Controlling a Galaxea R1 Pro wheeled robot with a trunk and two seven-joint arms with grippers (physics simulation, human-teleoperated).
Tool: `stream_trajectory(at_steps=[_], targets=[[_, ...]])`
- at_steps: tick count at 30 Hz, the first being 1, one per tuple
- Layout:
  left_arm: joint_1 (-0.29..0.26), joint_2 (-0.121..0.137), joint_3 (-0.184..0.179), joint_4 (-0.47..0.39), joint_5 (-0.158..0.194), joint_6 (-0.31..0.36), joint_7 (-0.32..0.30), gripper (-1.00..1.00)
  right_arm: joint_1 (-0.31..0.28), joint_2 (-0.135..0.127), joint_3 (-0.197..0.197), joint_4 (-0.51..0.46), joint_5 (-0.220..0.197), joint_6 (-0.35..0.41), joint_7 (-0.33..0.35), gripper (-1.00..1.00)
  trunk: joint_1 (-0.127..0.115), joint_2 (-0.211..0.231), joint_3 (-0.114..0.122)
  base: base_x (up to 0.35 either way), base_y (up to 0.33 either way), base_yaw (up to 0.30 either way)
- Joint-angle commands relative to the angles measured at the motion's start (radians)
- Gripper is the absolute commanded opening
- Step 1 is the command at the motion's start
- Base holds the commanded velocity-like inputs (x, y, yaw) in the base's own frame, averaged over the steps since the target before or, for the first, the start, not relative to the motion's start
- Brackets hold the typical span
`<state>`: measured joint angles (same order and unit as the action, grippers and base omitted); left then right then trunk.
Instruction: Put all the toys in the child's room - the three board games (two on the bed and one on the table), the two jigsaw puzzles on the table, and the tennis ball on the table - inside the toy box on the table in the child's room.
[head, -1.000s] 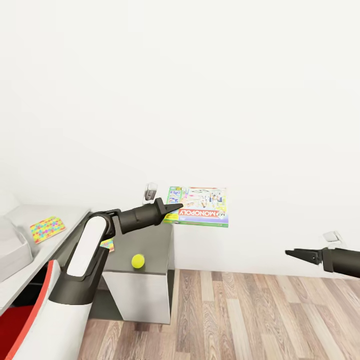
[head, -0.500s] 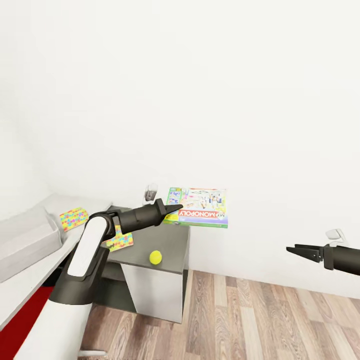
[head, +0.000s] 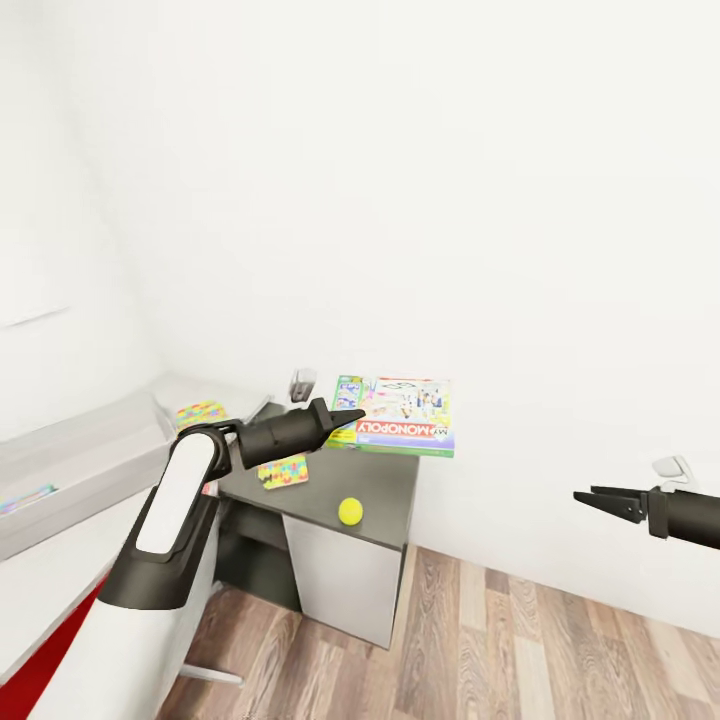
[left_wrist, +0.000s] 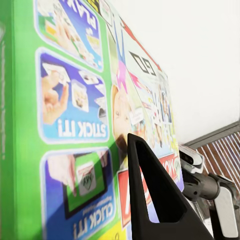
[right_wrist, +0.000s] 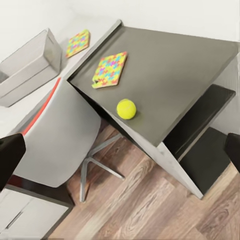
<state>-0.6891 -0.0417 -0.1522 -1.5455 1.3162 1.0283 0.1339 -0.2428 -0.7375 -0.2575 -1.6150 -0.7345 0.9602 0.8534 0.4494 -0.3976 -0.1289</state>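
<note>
My left gripper (head: 343, 419) is shut on the edge of a green Monopoly board game (head: 405, 413), holding it flat in the air above the dark table (head: 385, 480). In the left wrist view the game's printed lid (left_wrist: 75, 125) runs along one dark finger (left_wrist: 155, 205). A yellow tennis ball (head: 350, 511) and a colourful jigsaw puzzle (head: 283, 470) lie on the table. A second puzzle (head: 200, 413) lies on the pale surface beside the grey toy box (head: 85, 465). My right gripper (head: 592, 496) hangs open over the floor, far to the right.
The right wrist view looks down on the ball (right_wrist: 126, 108), both puzzles (right_wrist: 109, 69), the toy box (right_wrist: 27, 67) and a white chair with a red rim (right_wrist: 55, 140) tucked at the table's side. Wooden floor (head: 520, 650) spreads right of the table, below a white wall.
The head camera has swung left, so the table, ball and puzzles sit further right in the picture and the toy box shows more. Both arms and the held game keep their pose.
</note>
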Motion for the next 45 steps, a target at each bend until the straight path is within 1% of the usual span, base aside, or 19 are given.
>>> stream_trajectory(at_steps=[1,9,20,25,32,45], targets=[[-0.001,-0.001,0.000,-0.001,0.015,0.003,0.009,-1.00,-0.001,0.000,-0.002,0.000,0.001,0.004,0.004,1.00,0.001,-0.002,-0.002,0.000,0.000,0.296],[-0.001,-0.001,0.001,-0.004,0.014,0.003,0.007,-1.00,-0.001,0.000,-0.003,0.000,0.001,0.003,0.002,1.00,0.001,-0.002,-0.002,0.000,0.000,0.294],[-0.002,-0.004,0.001,-0.007,0.016,0.004,-0.004,-1.00,-0.001,0.000,-0.027,0.000,0.001,0.003,0.000,1.00,0.001,-0.002,-0.002,0.000,0.000,0.294],[-0.002,-0.003,0.002,-0.007,0.017,0.004,-0.008,-1.00,0.000,0.000,-0.028,0.000,0.001,0.003,-0.001,1.00,0.001,-0.002,-0.002,0.000,0.000,0.294],[0.000,-0.002,0.013,-0.006,0.025,0.003,-0.012,-1.00,0.000,0.000,-0.030,0.000,0.001,0.003,-0.001,1.00,0.001,-0.002,-0.002,0.000,0.000,0.294],[0.006,0.003,0.015,-0.005,0.021,0.001,-0.010,-1.00,0.000,0.000,-0.030,0.000,0.001,0.003,-0.001,1.00,0.001,-0.002,-0.002,0.000,0.000,0.294]])
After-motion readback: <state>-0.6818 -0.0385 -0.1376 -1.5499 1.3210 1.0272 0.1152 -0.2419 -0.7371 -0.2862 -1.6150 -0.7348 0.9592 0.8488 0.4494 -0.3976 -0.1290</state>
